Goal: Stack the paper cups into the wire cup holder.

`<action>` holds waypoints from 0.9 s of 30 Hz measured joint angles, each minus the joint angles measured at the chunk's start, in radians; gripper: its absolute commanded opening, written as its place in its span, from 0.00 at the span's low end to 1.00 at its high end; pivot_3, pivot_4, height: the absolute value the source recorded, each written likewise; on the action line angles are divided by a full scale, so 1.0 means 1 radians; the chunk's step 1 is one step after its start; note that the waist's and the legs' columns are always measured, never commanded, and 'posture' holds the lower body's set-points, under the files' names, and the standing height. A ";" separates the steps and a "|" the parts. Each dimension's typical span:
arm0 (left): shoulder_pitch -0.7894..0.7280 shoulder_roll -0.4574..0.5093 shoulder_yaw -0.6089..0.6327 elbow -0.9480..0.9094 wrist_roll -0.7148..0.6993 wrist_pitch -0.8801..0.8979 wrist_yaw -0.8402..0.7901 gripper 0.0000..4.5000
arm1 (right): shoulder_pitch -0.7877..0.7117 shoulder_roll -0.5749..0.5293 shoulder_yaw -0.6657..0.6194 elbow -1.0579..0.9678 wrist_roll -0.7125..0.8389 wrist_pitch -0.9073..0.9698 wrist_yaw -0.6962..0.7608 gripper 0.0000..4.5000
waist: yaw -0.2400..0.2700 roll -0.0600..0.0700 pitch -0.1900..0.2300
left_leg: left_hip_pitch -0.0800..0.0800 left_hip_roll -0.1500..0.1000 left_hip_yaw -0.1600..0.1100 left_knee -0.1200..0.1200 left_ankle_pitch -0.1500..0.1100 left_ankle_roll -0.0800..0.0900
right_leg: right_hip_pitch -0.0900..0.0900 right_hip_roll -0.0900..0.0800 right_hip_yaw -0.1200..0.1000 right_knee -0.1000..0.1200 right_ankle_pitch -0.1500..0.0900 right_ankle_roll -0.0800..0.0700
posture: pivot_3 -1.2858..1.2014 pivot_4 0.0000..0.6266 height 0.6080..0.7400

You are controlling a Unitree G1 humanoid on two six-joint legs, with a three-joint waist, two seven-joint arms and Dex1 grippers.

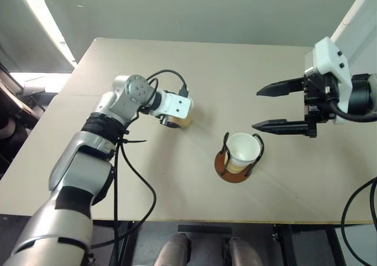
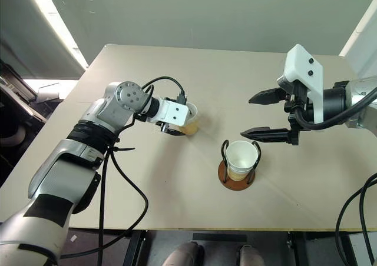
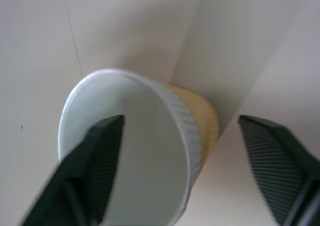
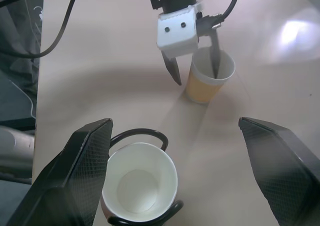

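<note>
You see a big tan worktop (image 2: 177,77). Near its front edge stands the wire cup holder (image 2: 238,170), with a round brown base and black wire loops. A paper cup (image 2: 241,156) sits inside it, and you can look down into its white inside. Your right gripper (image 2: 258,114) hangs above the worktop, just behind and to the right of that cup. Its jaws are wide apart with nothing between them. Your left gripper (image 2: 184,123) reaches to another paper cup (image 2: 189,121) that stands on the worktop, left of the holder and apart from it. Its jaws are around the cup's rim, but they do not squeeze it yet.
</note>
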 measured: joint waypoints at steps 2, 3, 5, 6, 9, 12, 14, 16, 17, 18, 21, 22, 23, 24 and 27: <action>-0.008 -0.004 0.000 0.019 0.000 -0.017 -0.011 0.38 | 0.023 0.006 -0.004 0.000 0.000 -0.034 0.000 0.93 | 0.001 0.000 0.000 | 0.000 0.000 0.000 0.001 0.000 0.000 | 0.000 0.000 0.000 0.000 0.000 0.000 | 0.52 0.24 1.00; -0.012 -0.004 0.000 0.024 -0.001 -0.024 -0.016 0.30 | 0.033 0.007 -0.004 0.000 0.000 -0.044 0.000 0.93 | 0.001 0.000 0.000 | 0.000 0.000 0.000 0.001 0.000 0.000 | 0.000 0.000 0.000 0.000 0.000 0.000 | 0.52 0.24 1.00; -0.021 -0.004 0.003 0.030 -0.012 -0.033 -0.045 0.12 | 0.048 0.007 -0.008 0.003 0.005 -0.061 0.000 0.93 | 0.002 0.000 0.000 | 0.000 0.000 0.000 0.001 0.000 0.000 | 0.000 0.000 0.000 0.001 0.000 0.000 | 0.52 0.24 1.00; -0.023 -0.005 0.008 0.030 -0.021 -0.035 -0.065 0.05 | 0.054 0.009 -0.013 0.005 0.009 -0.069 0.000 0.93 | 0.002 0.000 0.000 | 0.000 0.000 0.000 0.001 0.000 0.000 | 0.000 0.000 0.000 0.001 0.000 0.000 | 0.52 0.24 1.00; -0.029 -0.005 0.025 0.024 -0.068 -0.025 -0.135 0.02 | 0.086 0.013 -0.047 0.020 0.019 -0.102 0.002 0.93 | 0.003 0.000 0.000 | 0.000 0.000 0.000 0.001 0.000 0.000 | 0.000 0.000 0.000 0.003 0.000 0.000 | 0.52 0.24 1.00; -0.030 -0.004 0.057 -0.023 -0.129 0.014 -0.206 0.02 | 0.130 0.008 -0.071 0.040 0.025 -0.122 0.013 0.93 | 0.003 0.000 0.000 | -0.001 0.000 0.001 0.002 0.000 0.000 | 0.000 0.000 0.000 0.004 0.000 0.000 | 0.52 0.24 1.00; -0.033 -0.003 0.073 -0.076 -0.167 0.052 -0.249 0.02 | 0.159 0.006 -0.087 0.055 0.025 -0.148 0.026 0.93 | 0.004 0.000 0.000 | -0.001 0.000 0.001 0.003 0.000 0.000 | 0.000 0.000 0.000 0.005 0.000 0.000 | 0.52 0.24 1.00; -0.041 -0.003 0.090 -0.143 -0.207 0.094 -0.294 0.02 | 0.194 -0.008 -0.104 0.074 0.026 -0.173 0.050 0.93 | 0.004 0.000 0.000 | -0.002 0.000 0.001 0.004 0.000 0.000 | 0.000 0.000 0.000 0.006 0.000 0.000 | 0.52 0.24 1.00; -0.048 -0.003 0.097 -0.171 -0.221 0.113 -0.309 0.02 | 0.209 -0.013 -0.114 0.086 0.026 -0.182 0.061 0.93 | 0.004 0.000 0.000 | -0.002 0.000 0.001 0.005 0.000 0.000 | 0.000 0.000 0.000 0.007 0.000 0.000 | 0.52 0.24 1.00; -0.056 -0.003 0.101 -0.200 -0.241 0.135 -0.322 0.02 | 0.222 -0.022 -0.122 0.100 0.026 -0.190 0.073 0.93 | 0.004 0.000 0.000 | -0.002 0.000 0.001 0.006 0.000 0.000 | 0.000 0.000 0.000 0.007 0.000 0.000 | 0.52 0.24 1.00; -0.083 -0.009 0.113 -0.288 -0.289 0.202 -0.356 0.02 | 0.260 -0.053 -0.139 0.133 0.024 -0.219 0.106 0.93 | 0.004 0.000 0.000 | -0.002 0.000 0.001 0.007 0.000 0.000 | 0.000 0.000 0.000 0.009 0.000 0.000 | 0.52 0.24 1.00; -0.093 -0.010 0.117 -0.313 -0.305 0.222 -0.363 0.02 | 0.274 -0.057 -0.154 0.142 0.023 -0.229 0.117 0.93 | 0.004 0.000 0.000 | -0.002 0.000 0.001 0.008 0.000 0.000 | 0.000 0.000 0.000 0.009 0.000 0.000 | 0.52 0.24 1.00; -0.102 -0.010 0.120 -0.329 -0.321 0.240 -0.366 0.02 | 0.285 -0.064 -0.164 0.148 0.023 -0.240 0.124 0.93 | 0.003 0.000 0.000 | -0.002 0.000 0.001 0.008 0.000 0.000 | 0.000 0.000 0.000 0.010 0.000 0.000 | 0.52 0.24 1.00; -0.106 -0.009 0.120 -0.344 -0.336 0.260 -0.369 0.02 | 0.299 -0.071 -0.173 0.149 0.023 -0.250 0.132 0.93 | 0.003 0.000 0.000 | -0.002 0.000 0.002 0.008 0.000 0.000 | 0.000 0.000 0.000 0.010 0.000 0.000 | 0.52 0.24 1.00; -0.126 0.004 0.099 -0.392 -0.422 0.334 -0.375 0.02 | 0.363 -0.081 -0.235 0.157 0.022 -0.296 0.160 0.93 | 0.003 0.000 0.000 | -0.002 0.000 0.002 0.008 0.000 0.000 | 0.000 0.000 0.000 0.010 0.000 0.000 | 0.52 0.24 1.00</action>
